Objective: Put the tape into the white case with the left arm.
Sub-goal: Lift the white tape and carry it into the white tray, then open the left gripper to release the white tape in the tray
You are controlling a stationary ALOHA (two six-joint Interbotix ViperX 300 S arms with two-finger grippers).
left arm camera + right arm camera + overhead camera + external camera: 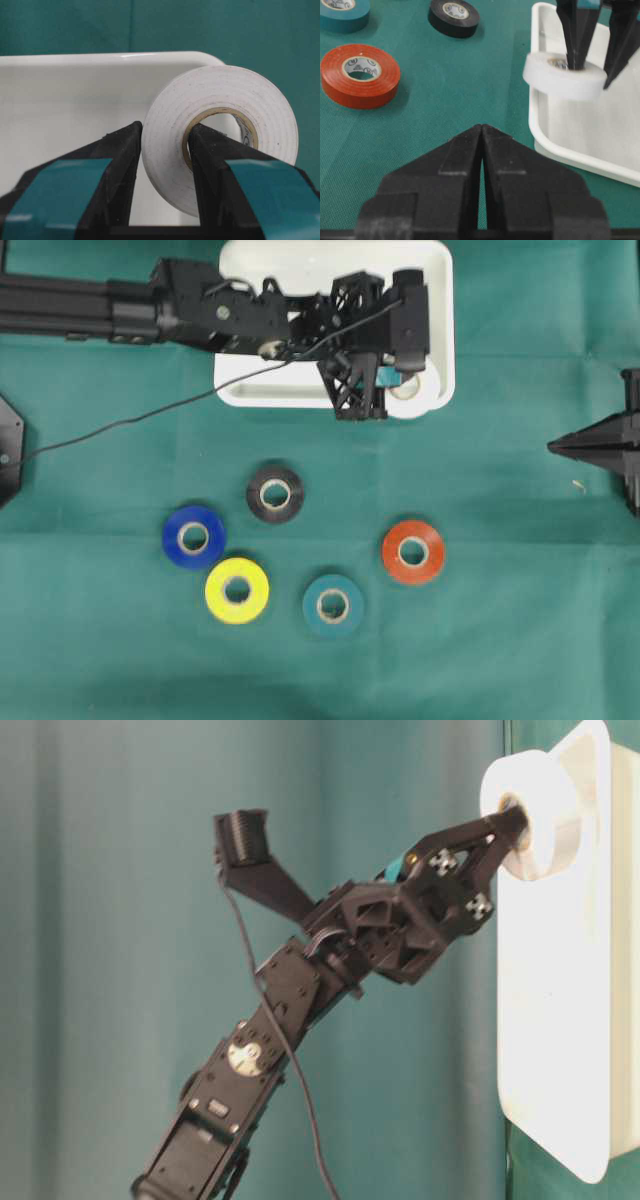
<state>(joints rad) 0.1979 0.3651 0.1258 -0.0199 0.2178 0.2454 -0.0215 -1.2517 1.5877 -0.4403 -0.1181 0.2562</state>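
Left claw (165, 165) pinches the white tape (220, 135) (overhead partly hides it) over the white case (75, 100).

Nothing readable is showing: the printing inside the cores of the red tape roll (360, 75) and black tape roll (454, 17), upper left of the right wrist view, is blurring out.

Soft, even light fills every view, leaving only faint shadows beside the rolls on the green bench (120, 660). The white case (335, 265) is nearly washed out from overhead, with a glare streak on its rim at the left wrist. The table-level view is soft overall, and the left tool blurs in the right wrist camera.
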